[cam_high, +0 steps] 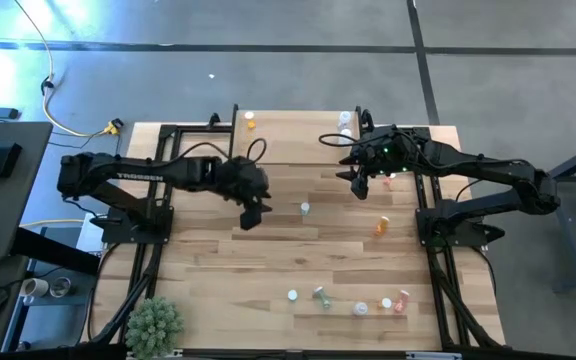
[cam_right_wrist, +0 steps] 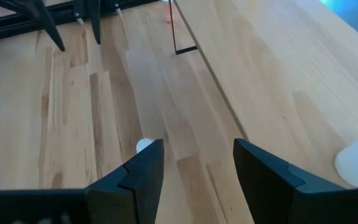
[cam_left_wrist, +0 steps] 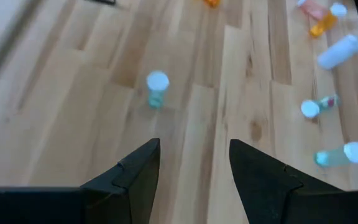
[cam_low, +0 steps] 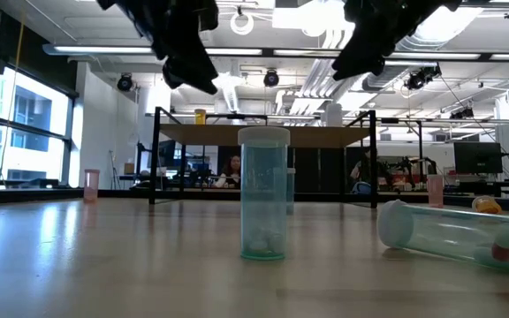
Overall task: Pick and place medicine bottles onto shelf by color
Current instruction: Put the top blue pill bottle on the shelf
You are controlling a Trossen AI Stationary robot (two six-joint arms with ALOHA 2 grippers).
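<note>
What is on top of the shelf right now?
In the high view, the shelf holds an orange medicine bottle near its left end and two white bottles near its right end. The right gripper and its arm cover part of the board, so anything beneath is hidden.

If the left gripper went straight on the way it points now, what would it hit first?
Probably the upright clear bottle ahead of the open left gripper, slightly off-centre between its fingers. Depth is unclear, so it might just meet the bare table short of it.

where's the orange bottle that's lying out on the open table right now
In the high view the orange bottle lies right of the table's centre, just below the right gripper and right of the upright clear bottle.
</note>
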